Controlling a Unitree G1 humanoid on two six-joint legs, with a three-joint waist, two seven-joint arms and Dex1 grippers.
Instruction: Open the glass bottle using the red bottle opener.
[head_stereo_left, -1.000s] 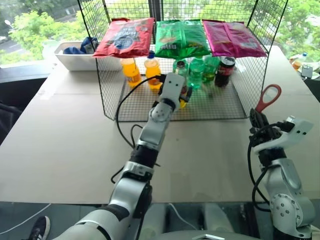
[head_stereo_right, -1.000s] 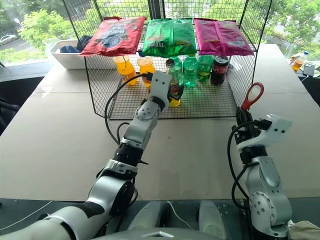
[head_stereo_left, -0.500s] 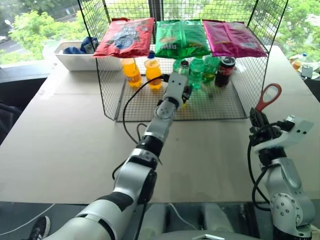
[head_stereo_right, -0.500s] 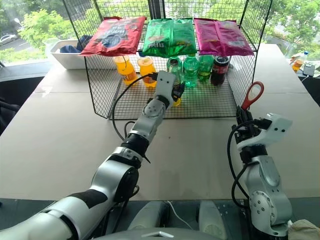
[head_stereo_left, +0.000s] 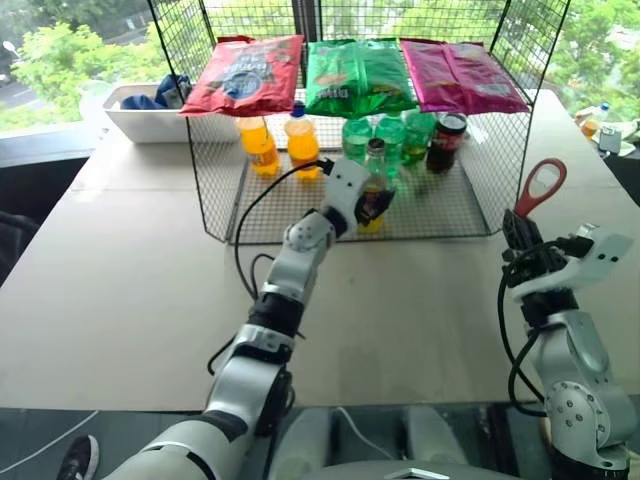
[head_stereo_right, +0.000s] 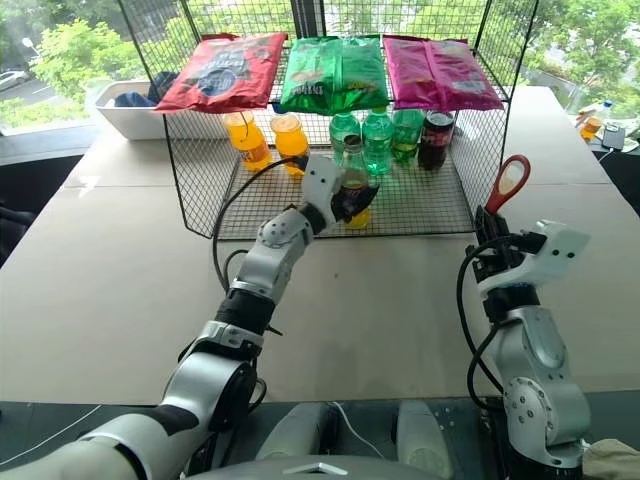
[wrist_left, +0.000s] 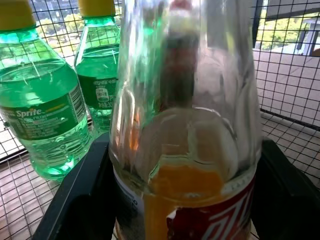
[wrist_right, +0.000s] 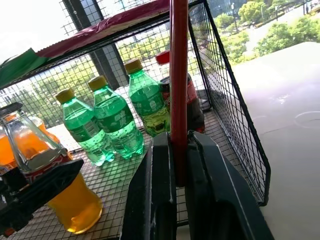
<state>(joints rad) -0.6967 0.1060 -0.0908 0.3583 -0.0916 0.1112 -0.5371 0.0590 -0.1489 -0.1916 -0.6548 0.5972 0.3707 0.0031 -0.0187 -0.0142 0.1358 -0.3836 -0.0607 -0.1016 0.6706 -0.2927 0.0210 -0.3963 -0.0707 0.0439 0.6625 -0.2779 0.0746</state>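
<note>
Glass bottle (wrist_left: 185, 150) cap cut off above.

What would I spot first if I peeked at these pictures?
Probably the three bright snack bags, red, green and pink, lying on top of the wire rack. Under them, the left tool is closed round the glass bottle of orange drink. Off to the right, the right tool holds the red bottle opener pointing up.
</note>
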